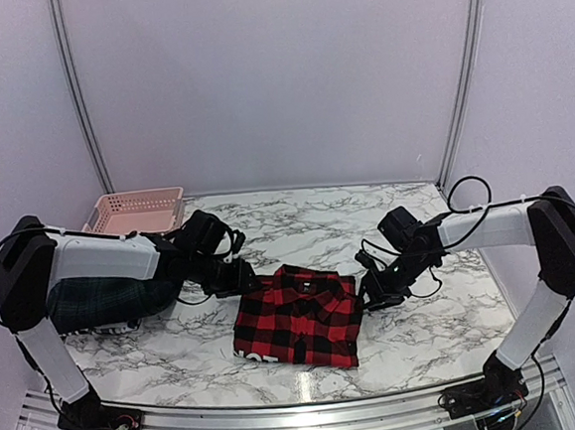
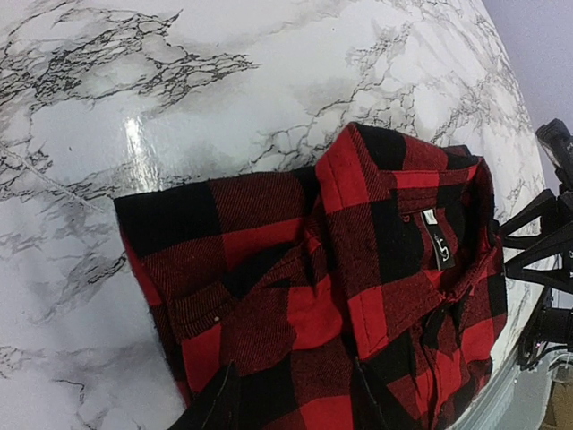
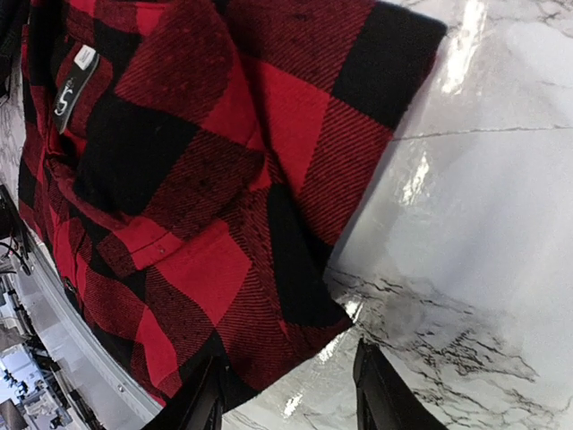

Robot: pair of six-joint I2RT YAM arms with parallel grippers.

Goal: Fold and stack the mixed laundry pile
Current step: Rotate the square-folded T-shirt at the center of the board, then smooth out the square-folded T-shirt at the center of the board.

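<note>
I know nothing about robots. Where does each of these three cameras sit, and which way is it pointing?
Top: fixed above and behind, looking down over the table and shirt; both arms show, left arm and right arm.
Left wrist: on the left arm, looking down at the shirt; left fingers at the bottom.
Right wrist: on the right arm, looking down at the shirt's edge; right fingers at the bottom.
Shared: both wrist views show the shirt's neck label.

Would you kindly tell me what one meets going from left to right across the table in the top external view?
dark green plaid garment → left gripper → red-and-black checked shirt → right gripper
</note>
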